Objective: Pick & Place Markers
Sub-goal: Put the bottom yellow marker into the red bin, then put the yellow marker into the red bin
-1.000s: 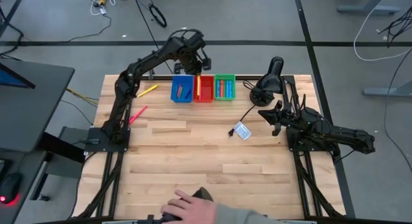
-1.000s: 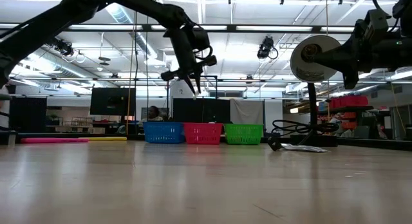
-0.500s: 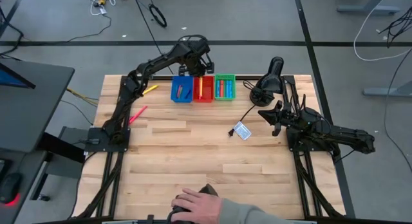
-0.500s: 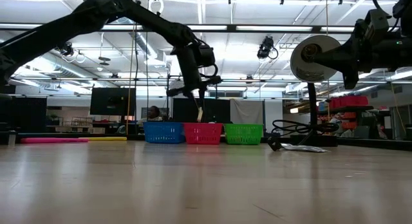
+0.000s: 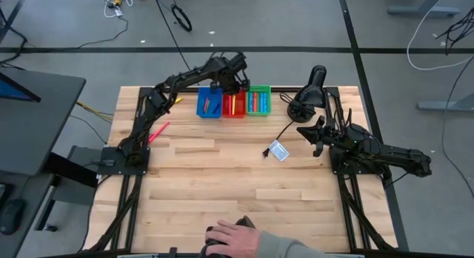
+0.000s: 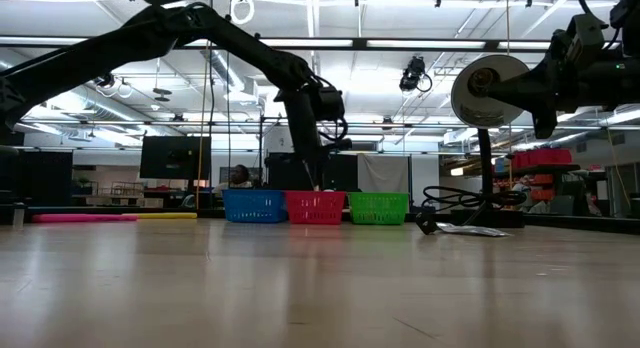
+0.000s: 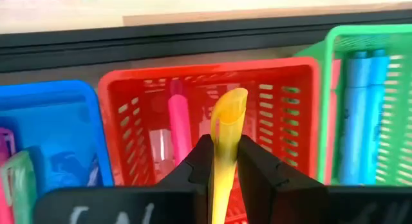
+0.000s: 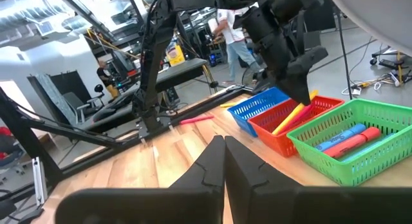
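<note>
A yellow marker (image 7: 226,130) is being gripped between the fingers (image 7: 201,166) of the left gripper (image 5: 234,74), which is being held directly over the red bin (image 5: 234,110) at the far edge of the table (image 5: 237,184); in the left wrist view the marker's tip is being pointed down into that bin. A pink marker (image 7: 178,124) is being seen lying inside the red bin, and in the right wrist view a yellow marker (image 8: 290,118) is also being shown leaning in it. The blue bin (image 5: 209,104) is being seen just beside the red one on its left, and the green bin (image 5: 258,101) just beside it on its right, with blue markers (image 7: 360,114) and a red one (image 8: 360,135) being kept inside the green bin. Two markers are being left on the table near the left arm: a yellow one (image 5: 171,104) and a pink one (image 5: 158,131), well apart from the bins. The right gripper (image 5: 317,136) is being kept with its fingers (image 8: 212,163) pressed together on nothing, at the right side of the table near a small white-and-blue card (image 5: 278,150) with a cable. A person's hand (image 5: 229,236) is being seen at the near edge of the table.
</note>
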You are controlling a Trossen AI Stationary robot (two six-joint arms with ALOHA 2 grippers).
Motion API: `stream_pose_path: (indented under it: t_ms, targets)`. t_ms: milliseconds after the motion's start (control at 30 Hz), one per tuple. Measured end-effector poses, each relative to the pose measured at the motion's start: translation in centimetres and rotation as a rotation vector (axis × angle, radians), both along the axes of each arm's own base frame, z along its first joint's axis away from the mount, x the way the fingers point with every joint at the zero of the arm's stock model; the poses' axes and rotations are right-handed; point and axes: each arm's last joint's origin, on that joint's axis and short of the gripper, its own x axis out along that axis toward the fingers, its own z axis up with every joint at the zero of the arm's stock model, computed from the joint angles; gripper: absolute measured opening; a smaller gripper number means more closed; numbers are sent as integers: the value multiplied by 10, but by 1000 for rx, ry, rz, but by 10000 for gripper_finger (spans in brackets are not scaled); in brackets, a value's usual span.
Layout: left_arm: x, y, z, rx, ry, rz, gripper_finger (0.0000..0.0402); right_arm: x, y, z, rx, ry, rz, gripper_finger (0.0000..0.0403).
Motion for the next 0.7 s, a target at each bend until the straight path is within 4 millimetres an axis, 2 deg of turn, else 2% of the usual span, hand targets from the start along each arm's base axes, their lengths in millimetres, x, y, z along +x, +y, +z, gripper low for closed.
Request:
stream_pose_path:
  t_ms: [200, 700]
  targets:
    - [0, -1, -2, -17, -5, -10, 61, 0, 0, 0, 0, 0, 0, 11]
    - [1, -2, -1, 1, 4, 6, 174, 0, 0, 0, 0, 0, 0, 11]
